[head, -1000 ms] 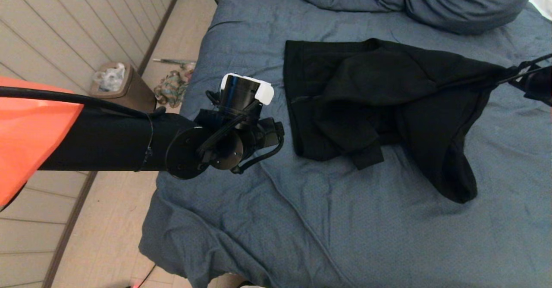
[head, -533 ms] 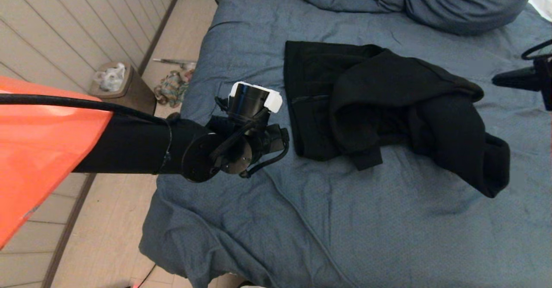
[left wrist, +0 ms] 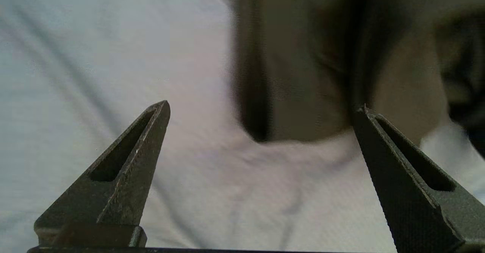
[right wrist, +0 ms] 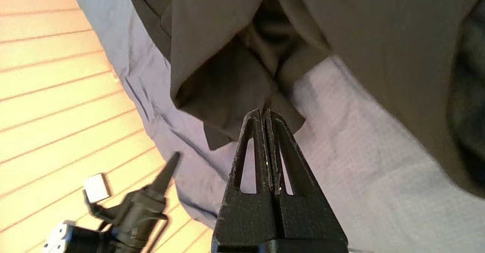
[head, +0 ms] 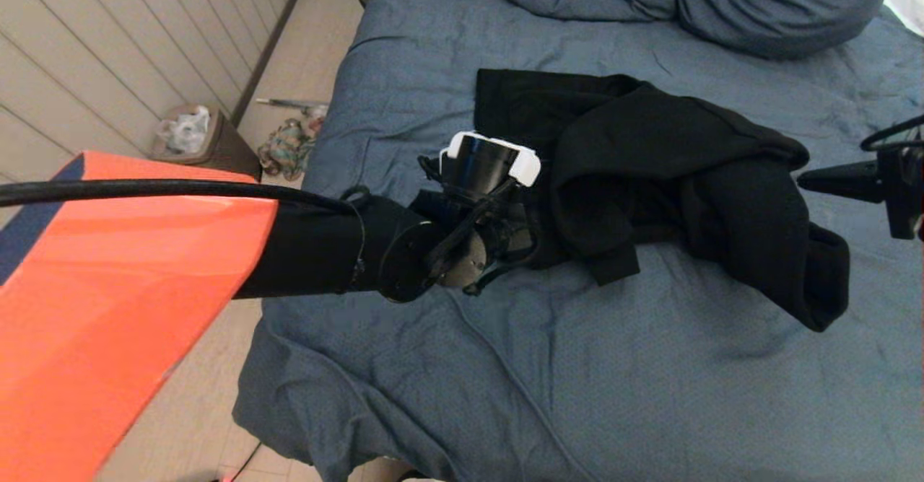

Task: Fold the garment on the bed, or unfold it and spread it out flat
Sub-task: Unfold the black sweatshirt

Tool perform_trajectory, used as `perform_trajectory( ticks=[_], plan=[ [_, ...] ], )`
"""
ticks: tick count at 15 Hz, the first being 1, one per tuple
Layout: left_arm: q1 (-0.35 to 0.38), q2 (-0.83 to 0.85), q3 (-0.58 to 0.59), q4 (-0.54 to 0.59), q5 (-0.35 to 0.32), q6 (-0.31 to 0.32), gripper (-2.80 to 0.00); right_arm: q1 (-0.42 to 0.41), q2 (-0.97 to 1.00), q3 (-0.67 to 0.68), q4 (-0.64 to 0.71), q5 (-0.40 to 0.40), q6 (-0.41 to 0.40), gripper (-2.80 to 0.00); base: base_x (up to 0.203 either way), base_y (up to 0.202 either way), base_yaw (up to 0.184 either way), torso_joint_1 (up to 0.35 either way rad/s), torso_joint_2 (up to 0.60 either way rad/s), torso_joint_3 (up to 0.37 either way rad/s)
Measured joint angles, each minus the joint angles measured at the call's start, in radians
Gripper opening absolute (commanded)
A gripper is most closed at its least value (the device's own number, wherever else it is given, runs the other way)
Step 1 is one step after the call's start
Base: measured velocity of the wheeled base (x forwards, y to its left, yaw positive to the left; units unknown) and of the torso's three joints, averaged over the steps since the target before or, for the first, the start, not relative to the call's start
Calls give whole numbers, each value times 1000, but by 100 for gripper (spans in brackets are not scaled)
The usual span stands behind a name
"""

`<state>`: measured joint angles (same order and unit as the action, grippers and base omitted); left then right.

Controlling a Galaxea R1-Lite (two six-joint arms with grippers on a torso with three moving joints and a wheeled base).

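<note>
Black hoodie (head: 650,179) is lying bunched up in the middle of the blue bed (head: 505,381), nothing gripping it. Left gripper (left wrist: 261,109) is hanging over its near-left edge with fingers spread wide. Right gripper (right wrist: 264,111) is sitting off the hoodie's right side, fingers pinched together and empty. Pillows (head: 758,6) are sitting further back.

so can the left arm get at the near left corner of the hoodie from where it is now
Probably yes. The left gripper hangs open just over the hoodie, whose corner sits right ahead between the fingers in the left wrist view. Only bare bed lies around it. The right gripper is shut, off to the side.
</note>
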<state>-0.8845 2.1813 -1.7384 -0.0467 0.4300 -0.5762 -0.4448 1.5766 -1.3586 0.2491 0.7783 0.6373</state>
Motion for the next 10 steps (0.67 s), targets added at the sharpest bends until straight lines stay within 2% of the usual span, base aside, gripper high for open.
perform_trajectory(
  ticks=[5, 9, 10],
  plan=[
    [-23, 124, -68, 11, 0, -1, 0, 0, -10, 30, -1, 1, -1, -280, 0, 0, 0, 0, 0, 0],
    [-24, 217, -174, 52, 6, -1, 0, -3, -4, 45, -23, 3, 0, -280, 0, 0, 0, 0, 0, 0],
    [-24, 232, -183, 53, 6, 0, -280, -5, -3, 51, -39, 3, 2, -280, 0, 0, 0, 0, 0, 0]
  ],
)
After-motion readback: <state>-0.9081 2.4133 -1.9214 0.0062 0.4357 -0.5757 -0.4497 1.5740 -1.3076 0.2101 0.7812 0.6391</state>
